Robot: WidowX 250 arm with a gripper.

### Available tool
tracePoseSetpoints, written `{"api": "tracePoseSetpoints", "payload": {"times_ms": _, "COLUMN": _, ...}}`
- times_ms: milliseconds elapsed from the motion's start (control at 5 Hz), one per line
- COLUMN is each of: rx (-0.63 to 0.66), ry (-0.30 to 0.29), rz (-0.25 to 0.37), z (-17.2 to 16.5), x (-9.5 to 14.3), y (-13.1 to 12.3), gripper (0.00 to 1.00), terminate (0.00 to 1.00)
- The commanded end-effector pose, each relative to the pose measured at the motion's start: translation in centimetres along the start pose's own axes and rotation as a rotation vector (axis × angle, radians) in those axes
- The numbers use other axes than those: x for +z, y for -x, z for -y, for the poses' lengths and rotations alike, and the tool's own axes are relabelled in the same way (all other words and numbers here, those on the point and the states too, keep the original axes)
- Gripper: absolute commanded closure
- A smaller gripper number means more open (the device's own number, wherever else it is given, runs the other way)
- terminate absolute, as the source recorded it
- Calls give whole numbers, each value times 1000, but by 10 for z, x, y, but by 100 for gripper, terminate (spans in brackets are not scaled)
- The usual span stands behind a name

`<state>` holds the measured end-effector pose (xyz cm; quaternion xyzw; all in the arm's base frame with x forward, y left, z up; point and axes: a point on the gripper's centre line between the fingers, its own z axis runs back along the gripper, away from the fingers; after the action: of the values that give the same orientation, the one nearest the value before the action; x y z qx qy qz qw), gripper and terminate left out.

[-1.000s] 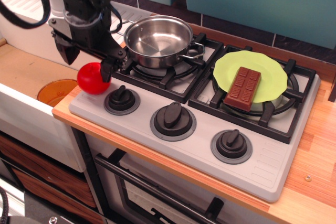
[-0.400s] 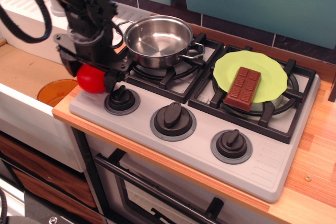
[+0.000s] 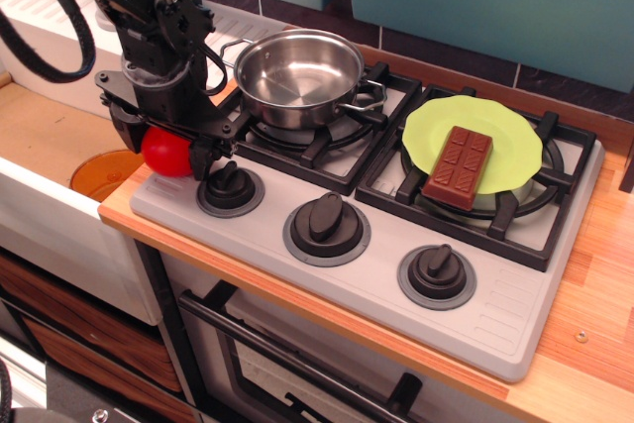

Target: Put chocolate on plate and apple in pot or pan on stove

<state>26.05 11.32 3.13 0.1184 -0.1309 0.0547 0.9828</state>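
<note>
The red apple (image 3: 166, 152) sits at the front left corner of the grey stove (image 3: 495, 316), beside the left knob (image 3: 229, 186). My gripper (image 3: 165, 146) is down over the apple, its two black fingers pressed against its left and right sides. The steel pot (image 3: 297, 72) stands empty on the back left burner, just right of the gripper. The brown chocolate (image 3: 460, 166) lies on the lime-green plate (image 3: 517, 134) on the right burner.
An orange disc (image 3: 102, 174) lies in the sink basin left of the stove, below the apple. Two more knobs (image 3: 326, 222) (image 3: 437, 272) line the stove front. A wooden counter (image 3: 604, 274) runs along the right; a teal wall stands behind.
The gripper came down from above the apple until its fingers stood on both sides, then closed in. The apple shifted slightly to the left.
</note>
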Motion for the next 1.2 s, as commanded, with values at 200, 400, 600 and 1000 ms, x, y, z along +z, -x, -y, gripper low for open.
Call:
{"api": "tracePoseSetpoints", "payload": {"times_ms": 200, "rx": -17, "ry": -61, "rz": -52, "z": -6, "x": 68, "y": -33, "gripper": 100, "terminate": 0}}
{"api": "tracePoseSetpoints", "payload": {"times_ms": 400, "rx": -19, "ry": -88, "rz": -96, "z": -5, "x": 95, "y": -59, "gripper": 100, "terminate": 0}}
{"api": "tracePoseSetpoints", "payload": {"times_ms": 600, "rx": -40, "ry": -99, "rz": -116, "z": 0, "x": 101, "y": -83, "gripper": 100, "terminate": 0}}
{"api": "tracePoseSetpoints", "payload": {"times_ms": 1000, "rx": -24, "ry": -69, "rz": -105, "z": 24, "x": 85, "y": -109, "gripper": 100, "terminate": 0}}
